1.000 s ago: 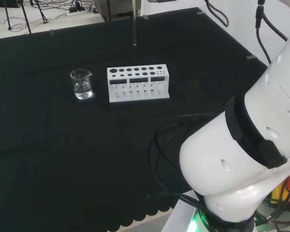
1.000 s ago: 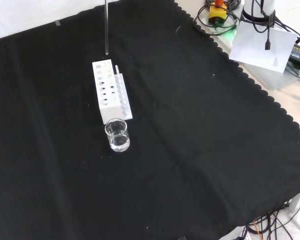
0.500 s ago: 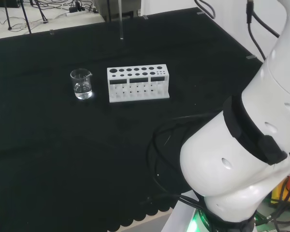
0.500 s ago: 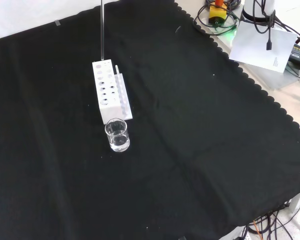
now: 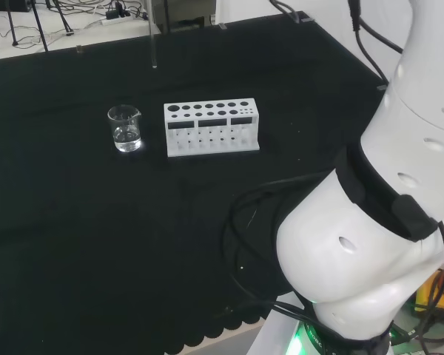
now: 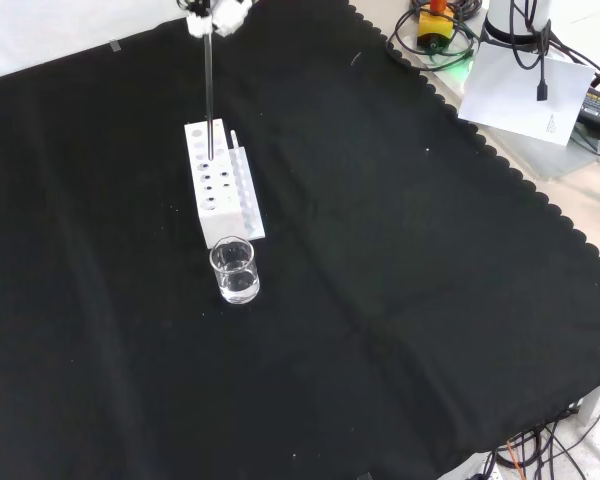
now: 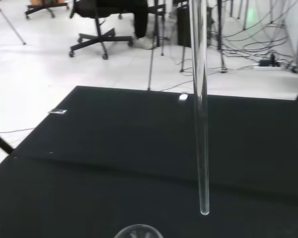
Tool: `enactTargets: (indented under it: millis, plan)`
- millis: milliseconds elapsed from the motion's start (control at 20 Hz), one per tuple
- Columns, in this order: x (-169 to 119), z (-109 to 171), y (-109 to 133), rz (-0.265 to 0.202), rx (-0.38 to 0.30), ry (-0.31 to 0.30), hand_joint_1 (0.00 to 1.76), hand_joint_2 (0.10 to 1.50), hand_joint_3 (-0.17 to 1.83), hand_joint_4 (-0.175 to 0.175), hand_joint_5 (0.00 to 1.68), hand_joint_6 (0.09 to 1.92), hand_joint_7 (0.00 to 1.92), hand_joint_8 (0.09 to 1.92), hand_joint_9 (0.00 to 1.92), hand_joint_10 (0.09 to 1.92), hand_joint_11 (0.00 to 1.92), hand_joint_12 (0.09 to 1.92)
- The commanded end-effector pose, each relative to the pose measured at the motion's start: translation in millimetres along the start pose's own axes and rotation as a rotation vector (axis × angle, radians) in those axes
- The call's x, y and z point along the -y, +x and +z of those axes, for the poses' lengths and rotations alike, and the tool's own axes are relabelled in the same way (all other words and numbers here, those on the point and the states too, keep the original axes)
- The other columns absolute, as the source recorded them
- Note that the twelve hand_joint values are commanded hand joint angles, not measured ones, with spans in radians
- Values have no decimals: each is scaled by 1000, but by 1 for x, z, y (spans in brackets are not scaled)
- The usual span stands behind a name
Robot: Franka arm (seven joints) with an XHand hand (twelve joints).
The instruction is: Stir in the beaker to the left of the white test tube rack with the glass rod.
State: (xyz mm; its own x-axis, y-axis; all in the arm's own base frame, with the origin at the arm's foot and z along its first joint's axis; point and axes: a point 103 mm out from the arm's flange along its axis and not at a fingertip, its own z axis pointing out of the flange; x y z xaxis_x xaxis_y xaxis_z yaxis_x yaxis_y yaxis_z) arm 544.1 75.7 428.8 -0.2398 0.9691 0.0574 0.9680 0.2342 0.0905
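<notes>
The hand [image 6: 216,14] entered at the top edge of the front view, where its white fingers were curled around the upper end of the glass rod [image 6: 209,95]. The rod hung upright below the hand, clear of the counter [image 6: 400,270].

In the front view, the rod's lower end appeared in front of the far part of the white test tube rack [image 6: 220,182]; whether it was directly above the rack could not be told from this view. In the head view, the rod [image 5: 153,44] hung over the cloth beyond the beaker [image 5: 125,128] and the rack [image 5: 212,126], with its tip well above both.

The beaker [image 6: 234,270] stood upright on the black cloth, just beside the near end of the rack in the front view and to the left of the rack in the head view. It held a shallow layer of clear liquid.

In the wrist view, the rod [image 7: 200,109] ran straight down to a rounded tip. The rim of the beaker [image 7: 137,231] showed beneath and to one side of that tip, well apart from it. The rod was not inside the beaker.
</notes>
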Motion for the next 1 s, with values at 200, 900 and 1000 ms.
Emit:
enactTargets:
  millis: [200, 900, 1000]
  plan:
    - [-35, 34, 25, -101, -48, 13, 1307, 1125, -175, -175, 1182, 382, 1158, 1041, 1558, 931, 1352, 1039]
    - [-50, 73, 37, -173, -51, 62, 1307, 1126, -175, -175, 1185, 375, 1156, 1044, 1557, 934, 1354, 1038]
    - [-52, 75, 40, -178, -54, 62, 1307, 1126, -174, -175, 1185, 375, 1156, 1045, 1557, 934, 1354, 1038]
